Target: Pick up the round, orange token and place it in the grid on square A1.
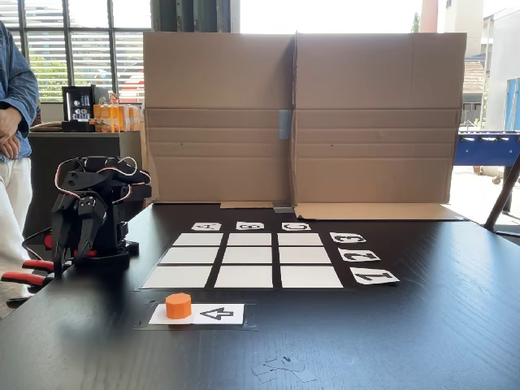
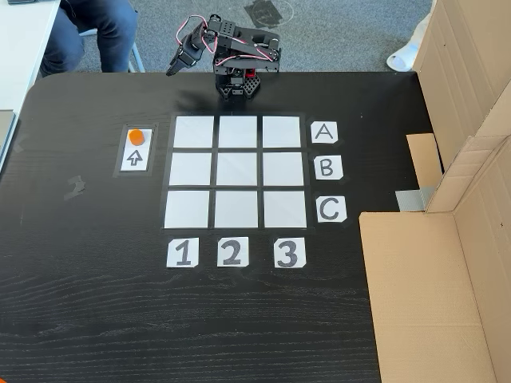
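Note:
The orange token point(image 1: 178, 305) point(image 2: 136, 136) stands on the end of a white arrow card point(image 1: 218, 314) point(image 2: 135, 156), just outside the grid point(image 1: 249, 256) point(image 2: 236, 171). Square A1 point(image 1: 176, 277) point(image 2: 194, 132) is the corner square nearest the token and is bare. The black arm is folded at the table edge. Its gripper point(image 1: 68, 253) point(image 2: 172, 70) hangs down well away from the token, jaws part open with nothing in them.
A cardboard wall point(image 1: 296, 118) point(image 2: 467, 120) stands along the grid's far side. Letter cards point(image 2: 327, 169) and number cards point(image 2: 230, 252) edge the grid. A person point(image 1: 12, 122) stands by the arm. Red clamps point(image 1: 28, 272) grip the table edge.

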Robot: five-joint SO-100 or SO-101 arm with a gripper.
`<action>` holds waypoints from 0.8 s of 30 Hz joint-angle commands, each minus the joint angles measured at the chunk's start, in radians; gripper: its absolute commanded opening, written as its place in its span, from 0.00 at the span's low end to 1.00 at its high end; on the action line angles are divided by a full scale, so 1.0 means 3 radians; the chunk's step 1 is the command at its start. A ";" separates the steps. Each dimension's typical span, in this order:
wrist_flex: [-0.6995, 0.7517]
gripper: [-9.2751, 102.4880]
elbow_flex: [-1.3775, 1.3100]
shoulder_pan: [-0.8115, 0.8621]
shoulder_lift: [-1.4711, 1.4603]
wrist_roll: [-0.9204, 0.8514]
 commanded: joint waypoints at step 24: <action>0.1217 0.32 -0.3850 -0.0619 -0.3584 -0.0010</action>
